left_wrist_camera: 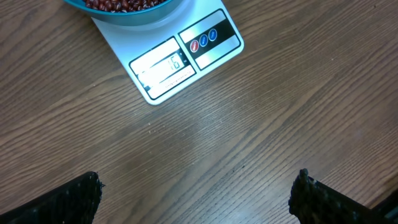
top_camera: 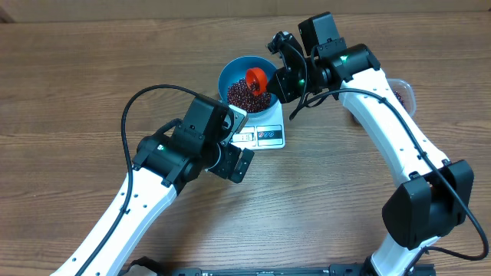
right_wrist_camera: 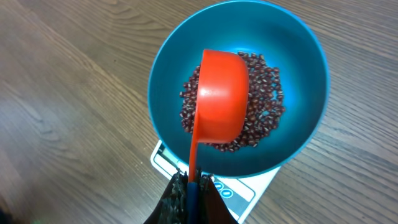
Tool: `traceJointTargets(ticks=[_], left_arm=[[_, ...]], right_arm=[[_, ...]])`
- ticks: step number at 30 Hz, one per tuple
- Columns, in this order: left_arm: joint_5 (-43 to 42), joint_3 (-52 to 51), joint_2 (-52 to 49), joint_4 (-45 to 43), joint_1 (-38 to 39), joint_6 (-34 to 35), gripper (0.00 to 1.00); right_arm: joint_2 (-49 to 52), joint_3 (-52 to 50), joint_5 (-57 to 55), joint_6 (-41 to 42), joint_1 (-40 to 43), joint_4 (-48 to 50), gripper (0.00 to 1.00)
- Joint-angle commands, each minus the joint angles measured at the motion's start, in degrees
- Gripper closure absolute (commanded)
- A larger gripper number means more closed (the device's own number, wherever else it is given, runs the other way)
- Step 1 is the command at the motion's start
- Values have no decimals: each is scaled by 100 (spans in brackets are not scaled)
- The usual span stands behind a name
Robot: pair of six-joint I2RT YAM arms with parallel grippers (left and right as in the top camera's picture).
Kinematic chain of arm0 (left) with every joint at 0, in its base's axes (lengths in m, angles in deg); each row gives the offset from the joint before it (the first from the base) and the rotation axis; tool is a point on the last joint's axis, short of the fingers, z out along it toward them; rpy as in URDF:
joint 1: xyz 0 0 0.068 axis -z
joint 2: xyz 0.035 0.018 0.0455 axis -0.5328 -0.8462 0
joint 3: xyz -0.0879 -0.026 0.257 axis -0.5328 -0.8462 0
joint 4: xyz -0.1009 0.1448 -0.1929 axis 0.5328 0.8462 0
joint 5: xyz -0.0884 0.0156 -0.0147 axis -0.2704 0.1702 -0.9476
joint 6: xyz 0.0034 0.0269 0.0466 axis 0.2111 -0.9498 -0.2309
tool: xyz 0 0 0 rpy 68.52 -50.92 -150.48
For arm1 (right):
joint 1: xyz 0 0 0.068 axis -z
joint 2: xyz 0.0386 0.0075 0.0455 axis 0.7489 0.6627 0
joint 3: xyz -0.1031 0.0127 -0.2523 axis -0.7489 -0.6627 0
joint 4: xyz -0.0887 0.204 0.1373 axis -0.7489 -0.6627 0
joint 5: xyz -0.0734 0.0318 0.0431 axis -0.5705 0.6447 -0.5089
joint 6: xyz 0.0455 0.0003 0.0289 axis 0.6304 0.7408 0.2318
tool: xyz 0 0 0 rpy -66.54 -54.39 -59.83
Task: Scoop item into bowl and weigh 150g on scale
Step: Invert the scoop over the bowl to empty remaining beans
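Note:
The blue bowl (top_camera: pixel 224 77) stands on the white scale (top_camera: pixel 267 136) at mid-table, with a layer of dark red-brown beans (top_camera: pixel 242 96) in its bottom. My right gripper (top_camera: pixel 282 77) is shut on the handle of an orange-red scoop (top_camera: pixel 256 79), which hangs tipped on its side over the beans. The right wrist view shows the scoop (right_wrist_camera: pixel 221 93), beans (right_wrist_camera: pixel 264 106), bowl wall (right_wrist_camera: pixel 168 81), scale (right_wrist_camera: pixel 249 186) and gripper (right_wrist_camera: pixel 194 186). My left gripper (top_camera: pixel 236 139) is open and empty above bare wood just in front of the scale's display (left_wrist_camera: pixel 163 65); its fingers (left_wrist_camera: pixel 74 202) stand far apart, and the gripper (left_wrist_camera: pixel 198 193) holds nothing.
A clear plastic tub (top_camera: pixel 403 92) with more beans sits at the right, mostly hidden behind my right arm. The left arm stretches from the near edge toward the scale. Wood tabletop surrounds the scale.

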Motion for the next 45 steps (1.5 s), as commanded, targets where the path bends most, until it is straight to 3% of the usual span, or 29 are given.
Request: traceJointTargets(ticks=[1, 14, 20, 45], left_arm=[[-76, 15, 17, -9, 28, -4, 0], [-76, 15, 17, -9, 28, -4, 0], [-76, 15, 17, -9, 28, -4, 0], [-76, 15, 17, -9, 28, -4, 0]], right_arm=[[-107, 166, -160, 125, 4, 37, 96], [-107, 168, -505, 225, -96, 76, 97], [-107, 168, -1969, 81, -531, 79, 96], [-107, 168, -1655, 103, -595, 90, 96]])
